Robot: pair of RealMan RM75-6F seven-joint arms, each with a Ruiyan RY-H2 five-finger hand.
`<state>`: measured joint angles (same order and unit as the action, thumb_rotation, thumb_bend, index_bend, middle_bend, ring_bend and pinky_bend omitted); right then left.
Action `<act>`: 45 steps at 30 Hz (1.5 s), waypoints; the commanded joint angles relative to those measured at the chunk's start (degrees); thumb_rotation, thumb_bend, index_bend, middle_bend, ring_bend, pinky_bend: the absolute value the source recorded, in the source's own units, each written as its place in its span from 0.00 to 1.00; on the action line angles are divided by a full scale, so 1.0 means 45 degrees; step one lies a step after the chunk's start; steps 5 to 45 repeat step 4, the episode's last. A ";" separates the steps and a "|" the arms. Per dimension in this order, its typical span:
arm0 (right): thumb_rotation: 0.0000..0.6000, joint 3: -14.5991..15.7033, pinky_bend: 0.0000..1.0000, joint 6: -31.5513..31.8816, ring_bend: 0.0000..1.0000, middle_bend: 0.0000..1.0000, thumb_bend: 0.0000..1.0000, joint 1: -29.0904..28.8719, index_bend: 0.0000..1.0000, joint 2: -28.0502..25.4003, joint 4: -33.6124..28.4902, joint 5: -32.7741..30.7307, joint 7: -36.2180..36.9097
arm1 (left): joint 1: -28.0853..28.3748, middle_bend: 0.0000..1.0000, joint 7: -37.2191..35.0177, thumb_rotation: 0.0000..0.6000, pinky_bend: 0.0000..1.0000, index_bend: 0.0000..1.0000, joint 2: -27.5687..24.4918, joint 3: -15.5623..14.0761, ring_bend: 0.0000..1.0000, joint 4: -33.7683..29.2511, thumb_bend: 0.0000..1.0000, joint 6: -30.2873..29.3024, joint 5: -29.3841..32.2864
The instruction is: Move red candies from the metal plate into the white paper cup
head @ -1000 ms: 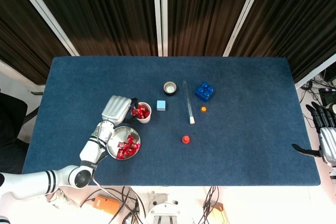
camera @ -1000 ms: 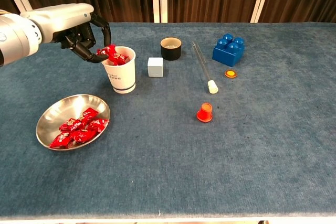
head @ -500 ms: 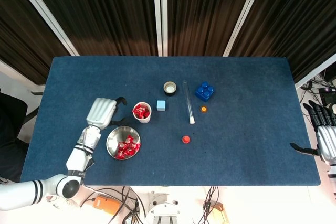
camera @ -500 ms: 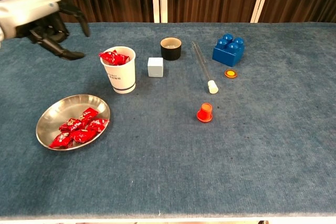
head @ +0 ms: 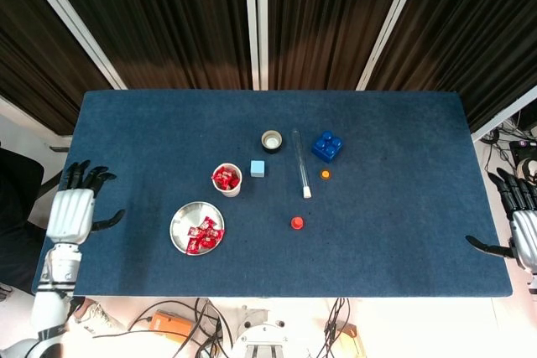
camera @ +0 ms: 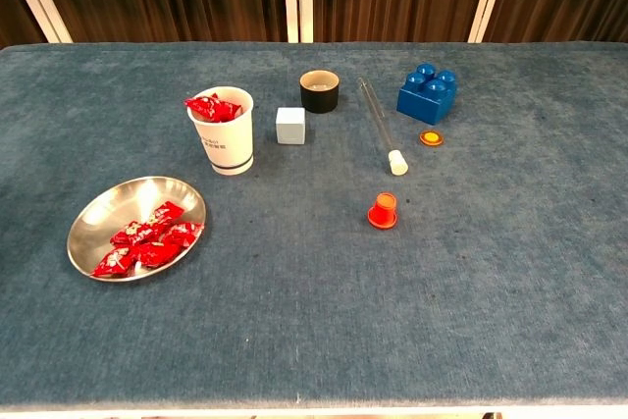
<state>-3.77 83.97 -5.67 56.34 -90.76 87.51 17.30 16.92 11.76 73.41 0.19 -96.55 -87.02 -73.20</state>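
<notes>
From the head view, the left hand (head: 70,210) sits at the table's left edge, well apart from everything, fingers spread and holding nothing; the right hand (head: 522,232) is at the far right edge, likewise spread and empty. The metal plate (head: 179,222) lies nearer the front of the table with a cluster of red candies (head: 202,235) bunched on its right side, and the white paper cup (head: 226,179) stands just behind and to the right of it, already heaped with red wrappers. The next pickup looks like a job for the left hand: it should come in over the plate's bare left part and close on one wrapper at the edge of the cluster rather than dig into the pile. From the chest view neither hand shows. The plate (camera: 103,216) is shallow, its candies (camera: 143,239) overlapping towards the near right rim, so a low, sideways pinch risks sliding the plate; a downward approach seems safer. The cup (camera: 224,136) is light and the candy heap (camera: 212,107) stands above its rim, one wrapper overhanging the left side, so the release should be centred and from just above, or pieces may topple out.
</notes>
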 commanded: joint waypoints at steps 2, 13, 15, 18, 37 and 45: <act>1.00 0.0224 0.02 0.0317 0.00 0.00 0.06 0.0265 0.00 0.0263 0.0247 0.0234 0.0173 | -0.1148 0.18 -0.1000 1.00 0.00 0.26 -0.0791 -0.0864 0.05 0.0228 0.12 -0.0830 -0.0973; 1.00 0.0276 0.02 0.0406 0.00 0.00 0.06 0.0358 0.00 0.0375 0.0270 0.0238 0.0072 | -0.1580 0.18 -0.1483 1.00 0.00 0.26 -0.1022 -0.1132 0.05 0.0241 0.12 -0.1019 -0.1212; 1.00 0.0276 0.02 0.0406 0.00 0.00 0.06 0.0358 0.00 0.0375 0.0270 0.0238 0.0072 | -0.1580 0.18 -0.1483 1.00 0.00 0.26 -0.1022 -0.1132 0.05 0.0241 0.12 -0.1019 -0.1212; 1.00 0.0276 0.02 0.0406 0.00 0.00 0.06 0.0358 0.00 0.0375 0.0270 0.0238 0.0072 | -0.1580 0.18 -0.1483 1.00 0.00 0.26 -0.1022 -0.1132 0.05 0.0241 0.12 -0.1019 -0.1212; 1.00 0.0276 0.02 0.0406 0.00 0.00 0.06 0.0358 0.00 0.0375 0.0270 0.0238 0.0072 | -0.1580 0.18 -0.1483 1.00 0.00 0.26 -0.1022 -0.1132 0.05 0.0241 0.12 -0.1019 -0.1212; 1.00 0.0276 0.02 0.0406 0.00 0.00 0.06 0.0358 0.00 0.0375 0.0270 0.0238 0.0072 | -0.1580 0.18 -0.1483 1.00 0.00 0.26 -0.1022 -0.1132 0.05 0.0241 0.12 -0.1019 -0.1212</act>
